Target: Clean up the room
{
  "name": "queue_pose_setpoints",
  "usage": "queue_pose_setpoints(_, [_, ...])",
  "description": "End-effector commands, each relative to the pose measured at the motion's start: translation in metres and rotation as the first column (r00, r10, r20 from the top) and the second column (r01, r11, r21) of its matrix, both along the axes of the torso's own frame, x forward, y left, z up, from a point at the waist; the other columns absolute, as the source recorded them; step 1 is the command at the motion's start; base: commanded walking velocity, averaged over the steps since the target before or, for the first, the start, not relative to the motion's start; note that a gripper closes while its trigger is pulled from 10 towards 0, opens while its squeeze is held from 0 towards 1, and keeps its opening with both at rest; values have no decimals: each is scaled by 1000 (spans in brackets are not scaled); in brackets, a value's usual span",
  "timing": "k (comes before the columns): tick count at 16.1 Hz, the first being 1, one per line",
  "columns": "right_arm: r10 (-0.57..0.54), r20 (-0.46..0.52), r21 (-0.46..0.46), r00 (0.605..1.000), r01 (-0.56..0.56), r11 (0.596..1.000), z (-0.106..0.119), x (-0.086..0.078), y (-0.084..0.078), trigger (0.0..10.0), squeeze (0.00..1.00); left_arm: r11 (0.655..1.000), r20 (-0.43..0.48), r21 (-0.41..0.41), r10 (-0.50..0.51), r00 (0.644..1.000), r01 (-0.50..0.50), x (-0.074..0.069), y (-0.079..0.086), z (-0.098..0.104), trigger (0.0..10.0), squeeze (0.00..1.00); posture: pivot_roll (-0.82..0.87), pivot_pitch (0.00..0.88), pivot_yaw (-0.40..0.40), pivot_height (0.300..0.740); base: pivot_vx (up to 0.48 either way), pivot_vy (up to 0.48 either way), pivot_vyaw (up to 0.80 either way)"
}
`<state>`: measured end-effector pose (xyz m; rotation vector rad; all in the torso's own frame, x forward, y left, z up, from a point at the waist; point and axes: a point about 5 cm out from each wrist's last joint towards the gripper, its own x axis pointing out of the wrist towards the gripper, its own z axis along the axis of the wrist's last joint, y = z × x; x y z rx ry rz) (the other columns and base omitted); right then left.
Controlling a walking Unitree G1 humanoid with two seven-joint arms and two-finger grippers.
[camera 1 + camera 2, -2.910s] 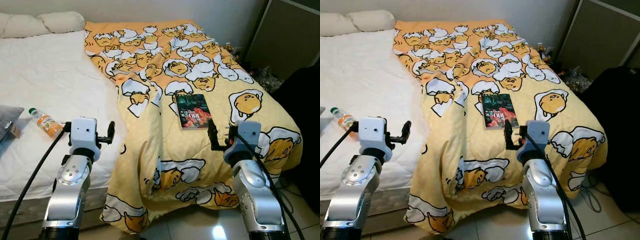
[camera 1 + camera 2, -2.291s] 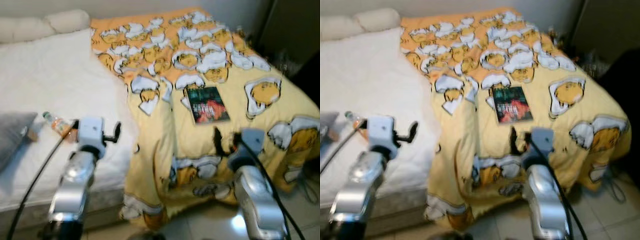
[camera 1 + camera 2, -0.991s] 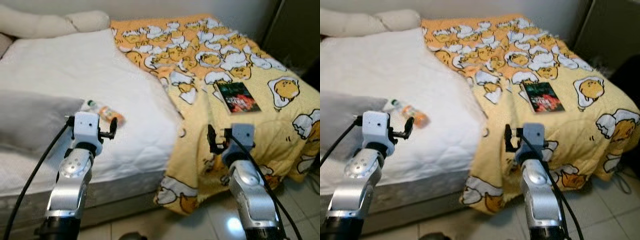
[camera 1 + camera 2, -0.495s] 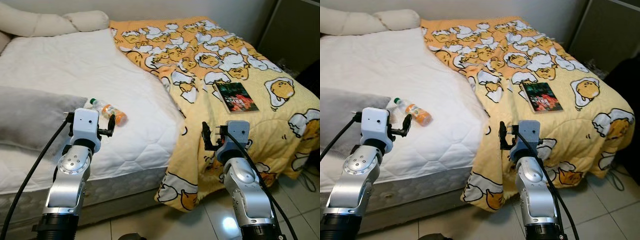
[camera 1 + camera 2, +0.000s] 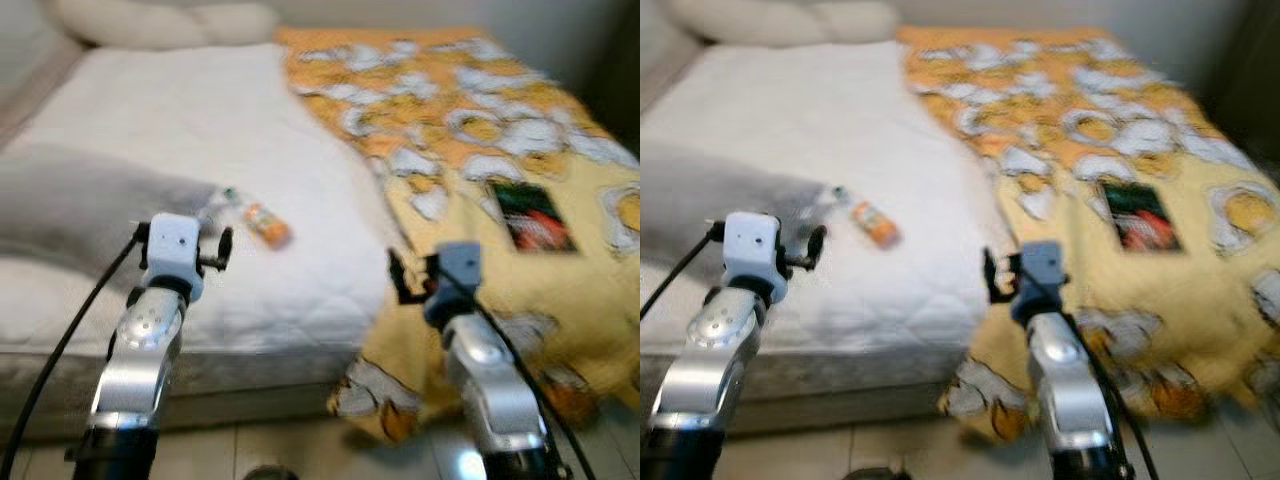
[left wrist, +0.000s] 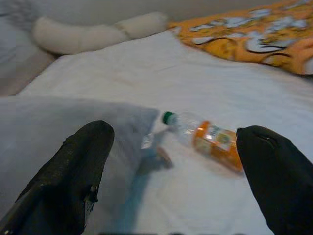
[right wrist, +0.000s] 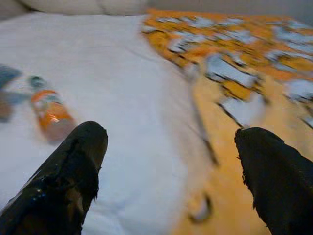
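In the left eye view, blurred by camera motion, a bed with a white mattress [image 5: 200, 130] is seen ahead. A small bottle [image 5: 259, 221] with an orange label lies on its side on the mattress, near the front edge, just right of a grey pillow [image 5: 80, 215]. On the right half a yellow blanket [image 5: 500, 150] with an egg pattern is spread, and a dark book [image 5: 531, 217] rests flat on it. White pillows [image 5: 160, 20] are placed at the far end. The left gripper [image 5: 220, 250] is held up in front of the bottle, near but not touching; the right gripper [image 5: 402, 277] is raised over the blanket's near edge.

The right eye view presents the same scene, equally smeared; the book's cover writing cannot be read.

In the left wrist view the left gripper's fingers [image 6: 73, 171] are spread wide with nothing between them. The bottle, green-capped, is framed between them further off; its label print is too small to read.

In the right wrist view the fingers [image 7: 68, 176] are likewise parted and empty, with the bottle off to one side.

A likely risk is judged to be the round bottle rolling away on the soft mattress if it is nudged by one finger, or a grab being misjudged while the robot is moving.
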<state>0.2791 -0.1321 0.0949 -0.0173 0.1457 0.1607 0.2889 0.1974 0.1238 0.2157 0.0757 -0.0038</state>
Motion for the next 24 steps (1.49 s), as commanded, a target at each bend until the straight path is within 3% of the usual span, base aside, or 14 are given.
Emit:
queue_pose_setpoints(1, [-2,-6,-29,1000,1,1000,2,3,-9,10000,0,1000,24,0,-17,1000,17,1,-7,6,10000,369,45,0,17,740,281,0,800])
queue_pose_setpoints(5, [121,-10,-25,993,-122,992,6,5,0,10000,0,1000,11,10,-22,1000,22,-4,-5,3,10000,365,42,0,29,740,280,0,800])
queue_pose_setpoints(8, [280,-38,-12,959,-280,960,3,0,12,10000,0,998,0,35,-45,999,45,-8,-7,2,10000,369,61,0,27,740,279,0,800])
queue_pose_setpoints(12, [300,-38,-54,953,-302,952,4,4,10,10000,0,998,-3,42,-45,999,45,-11,-6,2,10000,365,78,0,15,740,277,0,800])
queue_pose_setpoints(15, [237,-75,-27,969,-240,970,6,21,0,10000,0,986,-67,73,-145,987,150,-12,-11,-3,10000,341,94,0,6,740,0,0,0])
queue_pose_setpoints(16, [184,-105,-32,977,-189,981,5,28,-5,10000,1000,980,-77,74,-178,981,184,-10,-13,-3,10000,345,92,0,10,740,0,0,0])
queue_pose_setpoints(18, [159,-149,-28,976,-165,986,2,40,-7,10000,1000,966,-111,80,-235,966,245,-7,-16,-4,10000,345,90,0,18,740,0,0,0])
queue_pose_setpoints(20, [136,-216,-95,967,-160,983,-2,52,-10,10000,1000,945,-151,85,-300,942,314,-4,-18,-5,10000,345,88,0,23,740,0,0,0])
queue_pose_setpoints(22, [60,-281,-147,958,-105,983,-8,68,-19,10000,1000,902,-222,93,-395,892,423,-2,-21,-8,10000,353,87,0,22,740,0,0,0])
queue_pose_setpoints(24, [-44,-315,-231,948,-31,973,-11,83,-31,10000,1000,831,-310,76,-506,805,552,-6,-23,-10,10000,353,104,0,17,740,0,0,0])
